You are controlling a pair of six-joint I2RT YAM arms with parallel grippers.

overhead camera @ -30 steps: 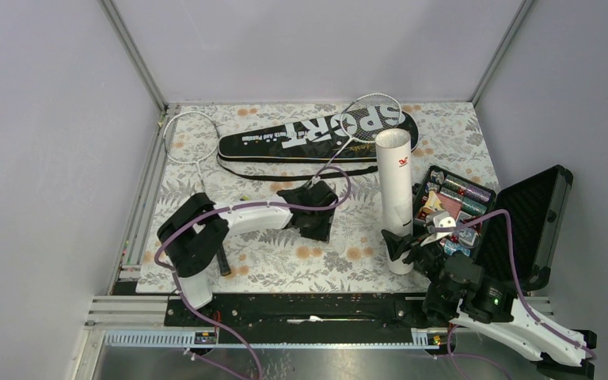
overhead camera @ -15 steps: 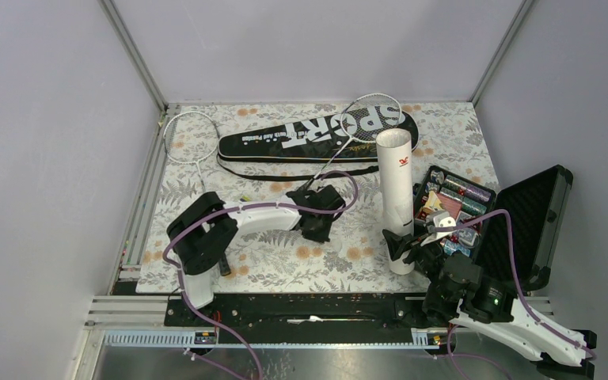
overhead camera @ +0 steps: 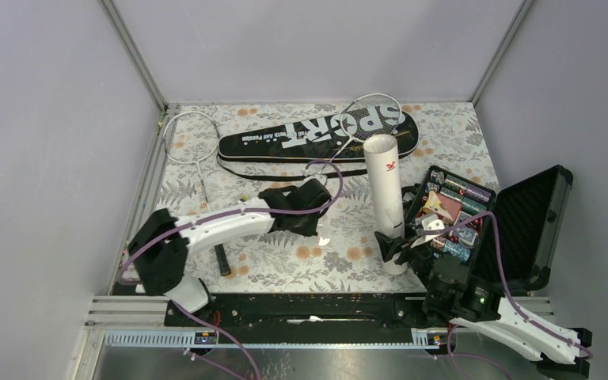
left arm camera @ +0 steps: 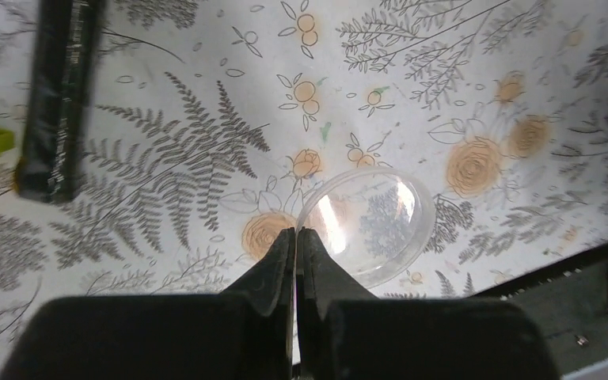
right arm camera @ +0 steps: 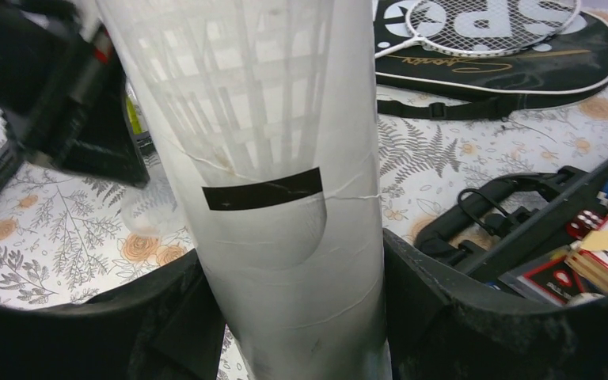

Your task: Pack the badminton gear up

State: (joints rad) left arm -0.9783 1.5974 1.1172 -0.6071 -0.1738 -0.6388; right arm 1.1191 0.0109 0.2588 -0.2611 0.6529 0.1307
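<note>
- Lettering: the black racket bag (overhead camera: 317, 136) carries "SPORT" in large white capitals. A smaller white line beside it is too small to read. The white tube (overhead camera: 386, 186) bears a small red mark near its top. The right wrist view shows a plain black strip across its wall.
- Surface and room: a cloth (overhead camera: 285, 261) printed with grey ferns and orange flowers covers the table. Pale grey walls and aluminium rails enclose it.
- Left gripper (left arm camera: 295, 232): jaws closed, their tips pinching the near rim of a clear round lid (left arm camera: 372, 226). The lid is over the cloth, near the tube and to its left.
- Right gripper (right arm camera: 289, 301): jaws wide, clamped on either side of the tube's lower part. The tube stands on end, and feathers show through its wall.
- Rackets: the first racket (overhead camera: 368, 120) lies with its head on the bag. The second racket (overhead camera: 190, 131) lies at the far left, off the bag.
- An open black hard case (overhead camera: 534, 218) of colourful items sits to the right of the tube.
</note>
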